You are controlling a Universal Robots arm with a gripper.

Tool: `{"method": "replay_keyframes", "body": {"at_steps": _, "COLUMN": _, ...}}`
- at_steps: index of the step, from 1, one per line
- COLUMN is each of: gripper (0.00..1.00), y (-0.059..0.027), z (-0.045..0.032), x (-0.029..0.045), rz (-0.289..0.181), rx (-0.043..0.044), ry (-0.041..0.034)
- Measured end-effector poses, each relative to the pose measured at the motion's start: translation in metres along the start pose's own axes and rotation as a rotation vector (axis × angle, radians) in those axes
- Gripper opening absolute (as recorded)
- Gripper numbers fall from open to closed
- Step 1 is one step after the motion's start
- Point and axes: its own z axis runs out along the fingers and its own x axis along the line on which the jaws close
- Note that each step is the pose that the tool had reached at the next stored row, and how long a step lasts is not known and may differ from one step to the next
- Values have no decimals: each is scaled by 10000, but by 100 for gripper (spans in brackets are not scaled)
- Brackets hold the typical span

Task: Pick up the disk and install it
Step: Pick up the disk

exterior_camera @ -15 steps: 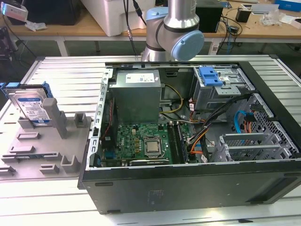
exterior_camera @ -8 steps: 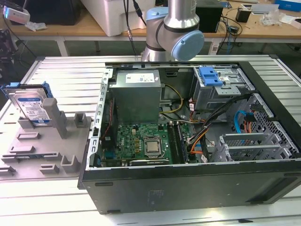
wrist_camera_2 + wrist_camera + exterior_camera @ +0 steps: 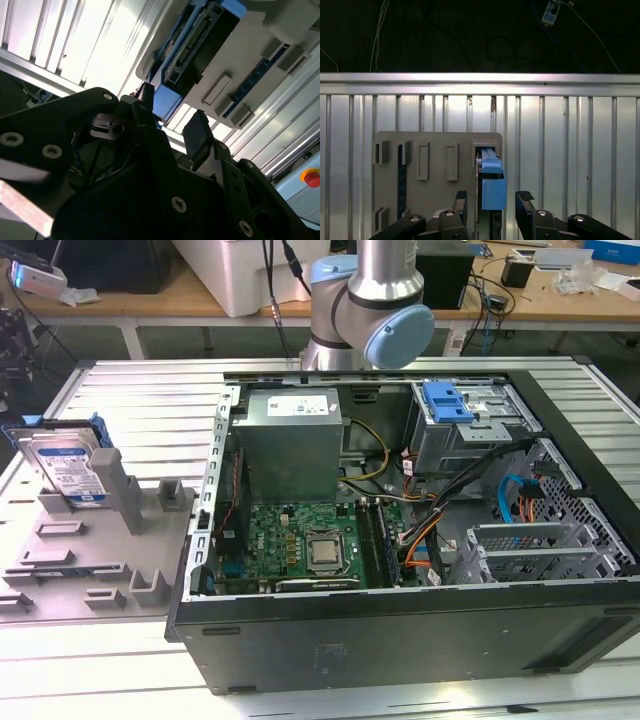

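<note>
Parted end effector [image 3: 493, 196] over disk [image 3: 490, 167] edge

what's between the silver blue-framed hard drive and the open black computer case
In the exterior view, grey plastic posts on the grey fixture plate holding the drive.

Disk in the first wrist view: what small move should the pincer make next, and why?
Probably lower the pincer straight toward the flat silver hard drive in its blue plastic carrier frame. The open fingers flank the frame's blue edge without touching it, and the drive stands in the grey plastic holder, so nothing is gripped yet.
</note>
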Motion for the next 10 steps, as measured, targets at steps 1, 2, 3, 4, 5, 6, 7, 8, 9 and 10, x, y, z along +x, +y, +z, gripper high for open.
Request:
{"method": "replay_keyframes", "body": {"at_steps": 1, "gripper": 51, "y": 0, "z": 7, "x": 0, "rz": 0, "rx": 0, "ry": -2}}
{"method": "replay_keyframes", "body": {"at_steps": 2, "gripper": 51, "y": 1, "z": 17, "x": 0, "rz": 0, "rx": 1, "ry": -4}}
{"method": "replay_keyframes", "body": {"at_steps": 3, "gripper": 51, "y": 2, "z": 23, "x": 0, "rz": -1, "rx": 1, "ry": -6}}
{"method": "replay_keyframes", "body": {"at_steps": 4, "gripper": 51, "y": 7, "z": 33, "x": 0, "rz": -2, "rx": -1, "ry": -7}}
{"method": "replay_keyframes", "body": {"at_steps": 5, "gripper": 51, "y": 11, "z": 38, "x": -1, "rz": 0, "rx": -2, "ry": -8}}
{"method": "replay_keyframes", "body": {"at_steps": 6, "gripper": 51, "y": 17, "z": 44, "x": -1, "rz": 0, "rx": 0, "ry": -10}}
{"method": "replay_keyframes", "body": {"at_steps": 7, "gripper": 51, "y": 22, "z": 50, "x": -2, "rz": 0, "rx": 2, "ry": -11}}
{"method": "replay_keyframes", "body": {"at_steps": 8, "gripper": 51, "y": 26, "z": 55, "x": -2, "rz": -1, "rx": 2, "ry": -12}}
{"method": "replay_keyframes", "body": {"at_steps": 9, "gripper": 51, "y": 29, "z": 60, "x": -2, "rz": -1, "rx": 1, "ry": -14}}
{"method": "replay_keyframes", "body": {"at_steps": 10, "gripper": 51, "y": 31, "z": 67, "x": -2, "rz": -1, "rx": 0, "ry": -15}}
